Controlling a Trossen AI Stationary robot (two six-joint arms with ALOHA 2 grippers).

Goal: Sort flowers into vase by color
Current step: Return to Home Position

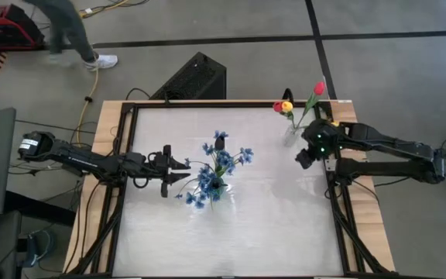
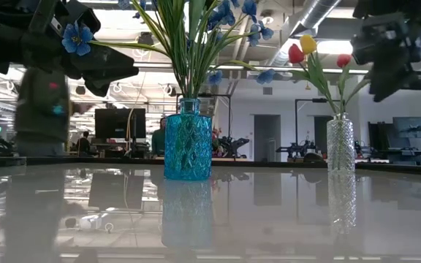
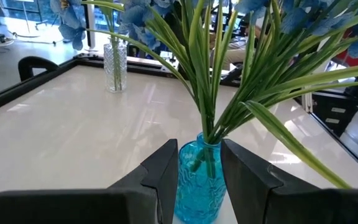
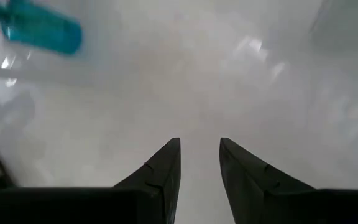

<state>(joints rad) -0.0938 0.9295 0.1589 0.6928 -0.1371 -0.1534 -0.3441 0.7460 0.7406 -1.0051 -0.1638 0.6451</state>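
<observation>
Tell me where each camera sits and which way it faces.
High view: overhead, straight down on the table; left arm and right arm show.
Low view: at tabletop height, looking level across at the blue vase and clear vase; both arms enter from above.
Left wrist view: on the left arm, facing the blue vase past its open jaws.
Right wrist view: on the right arm, angled down at the table past its open jaws.
Shared: both wrist views show the blue vase.
</observation>
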